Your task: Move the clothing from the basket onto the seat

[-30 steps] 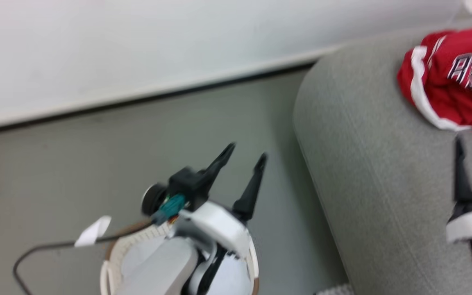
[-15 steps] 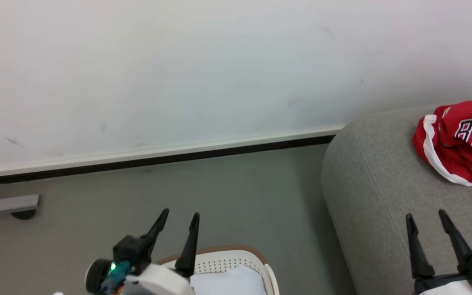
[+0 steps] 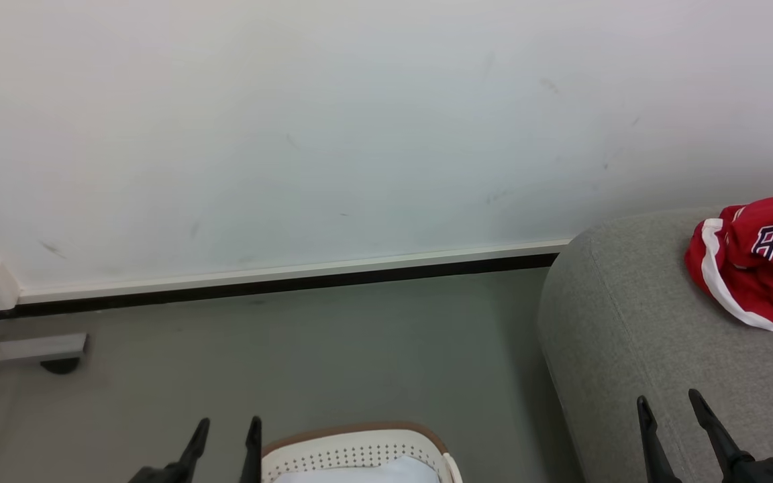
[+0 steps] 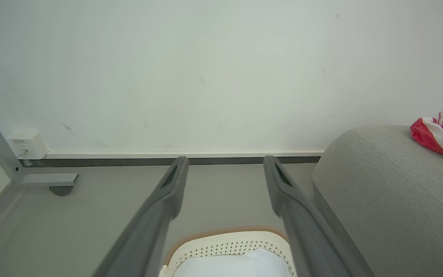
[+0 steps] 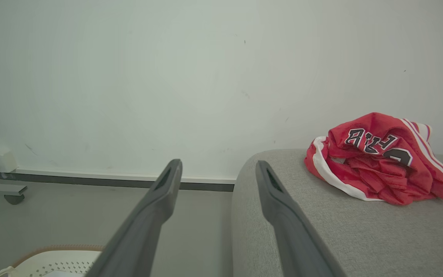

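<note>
The clothing (image 3: 755, 268) is a red bundle with white trim and dark letters. It lies on top of the seat (image 3: 628, 335), at the right edge of the head view. The seat is big and grey and fills the lower right corner. The basket (image 3: 359, 449) is white with little holes and a brown rim. It stands on the grey floor (image 3: 292, 349) at the bottom middle of the picture, just beside the seat. Something pale lies inside it, and I cannot tell what it is. No red cloth shows in the basket.

The left gripper (image 3: 228, 424) pokes up at the bottom edge, just left of the basket. Its two dark fingers are apart and hold nothing. The right gripper (image 3: 667, 399) pokes up at the lower right, in front of the seat. Its fingers are apart too and hold nothing. Both wrist views show a wide gap between the fingers.

Half a second ago the whole picture sat a bit higher, so the camera has moved. More of the white wall (image 3: 359, 134) shows now. The clothing, seat and basket all sit a little lower in the frame. The grippers have dropped further than that. Before, the left one showed its black body and a green light. Now just its finger ends stick up. A grey metal leg (image 3: 31, 347) at the far left shows more now.
</note>
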Available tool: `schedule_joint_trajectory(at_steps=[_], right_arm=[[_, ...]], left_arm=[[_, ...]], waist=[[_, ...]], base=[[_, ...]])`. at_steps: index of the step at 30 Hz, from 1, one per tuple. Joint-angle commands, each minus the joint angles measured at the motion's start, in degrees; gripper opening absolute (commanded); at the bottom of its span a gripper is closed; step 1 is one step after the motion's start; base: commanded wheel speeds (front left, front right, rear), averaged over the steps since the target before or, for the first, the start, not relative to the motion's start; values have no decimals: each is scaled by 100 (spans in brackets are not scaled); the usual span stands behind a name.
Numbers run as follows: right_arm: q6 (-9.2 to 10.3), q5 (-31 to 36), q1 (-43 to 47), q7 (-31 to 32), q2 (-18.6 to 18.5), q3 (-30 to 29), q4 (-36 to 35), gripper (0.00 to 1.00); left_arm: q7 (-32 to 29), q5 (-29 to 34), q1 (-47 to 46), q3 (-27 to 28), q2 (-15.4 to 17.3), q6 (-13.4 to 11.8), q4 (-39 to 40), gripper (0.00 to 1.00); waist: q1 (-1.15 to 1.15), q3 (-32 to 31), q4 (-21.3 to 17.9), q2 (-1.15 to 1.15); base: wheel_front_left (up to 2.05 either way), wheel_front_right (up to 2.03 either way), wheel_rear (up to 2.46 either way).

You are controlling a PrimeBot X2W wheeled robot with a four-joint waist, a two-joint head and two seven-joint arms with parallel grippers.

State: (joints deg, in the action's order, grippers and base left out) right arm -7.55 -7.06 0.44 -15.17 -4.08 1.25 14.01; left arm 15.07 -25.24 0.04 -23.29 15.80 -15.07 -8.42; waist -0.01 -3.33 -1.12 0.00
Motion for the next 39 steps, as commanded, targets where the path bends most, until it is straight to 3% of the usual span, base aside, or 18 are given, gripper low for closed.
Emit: schedule_joint_trajectory(at_steps=[1,17,18,22,39], right_arm=[[13,-28,94,5,-8,-1,51,100],[13,-66,68,5,46,15,196,100],[0,-18,63,0,51,18,186,0],[-1,-15,141,6,73,26,364,0],[1,-1806,-49,471,82,-157,283,0]], left_arm=[[12,141,190,194,-50,63,5,100],[13,905,604,1368,-731,796,-193,100],[1,835,542,1394,-769,828,-194,0],[-6,830,602,1352,-833,851,-368,0],[-467,-758,326,1707,-927,1148,-412,0]], waist=[[1,-27,-4,0],[1,-97,-3,0],[1,-98,-2,0],[1,-98,-1,0],[1,-41,14,0]], base=[[0,0,0],[0,0,0],[0,0,0],[0,0,0],[0,0,0]])
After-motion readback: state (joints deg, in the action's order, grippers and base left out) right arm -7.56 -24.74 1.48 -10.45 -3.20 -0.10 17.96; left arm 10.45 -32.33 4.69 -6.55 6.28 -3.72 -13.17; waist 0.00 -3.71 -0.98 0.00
